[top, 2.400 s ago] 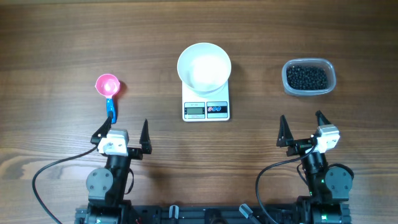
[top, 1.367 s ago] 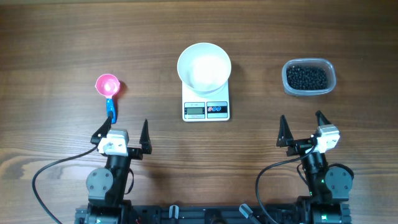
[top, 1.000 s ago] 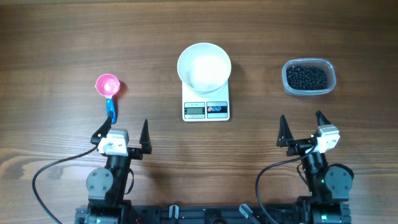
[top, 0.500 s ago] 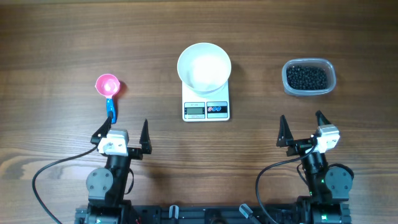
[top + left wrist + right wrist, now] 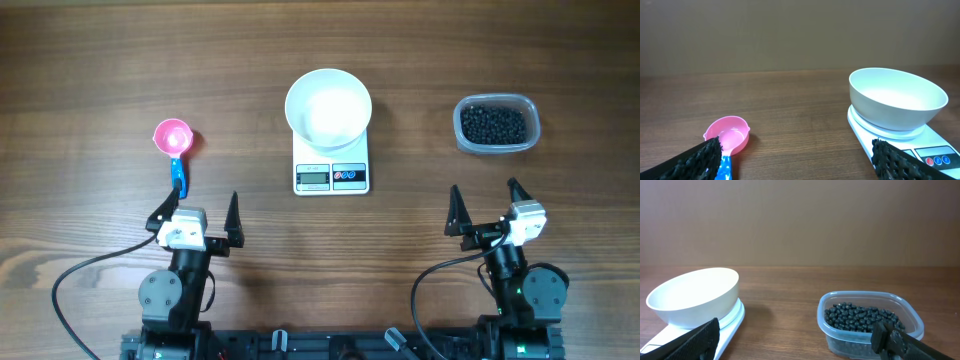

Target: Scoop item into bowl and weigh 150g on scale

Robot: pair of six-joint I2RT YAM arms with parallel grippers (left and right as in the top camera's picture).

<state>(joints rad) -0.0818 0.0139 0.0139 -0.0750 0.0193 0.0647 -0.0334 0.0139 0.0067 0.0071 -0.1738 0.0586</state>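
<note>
An empty white bowl (image 5: 328, 107) (image 5: 897, 104) (image 5: 692, 297) stands on the white scale (image 5: 331, 176) (image 5: 920, 153) (image 5: 730, 325) at the table's centre. The item, small black beans (image 5: 492, 124) (image 5: 862, 317), fills a clear plastic tub (image 5: 497, 124) (image 5: 867, 324) at the right. A pink scoop with a blue handle (image 5: 173, 142) (image 5: 727, 138) lies at the left. My left gripper (image 5: 195, 213) (image 5: 797, 162) rests open near the front edge, just short of the scoop's handle. My right gripper (image 5: 487, 208) (image 5: 800, 340) rests open near the front edge, short of the tub. Neither holds anything.
Both arm bases and their cables (image 5: 90, 270) sit along the table's front edge. Bare wooden tabletop (image 5: 100, 60) surrounds the objects.
</note>
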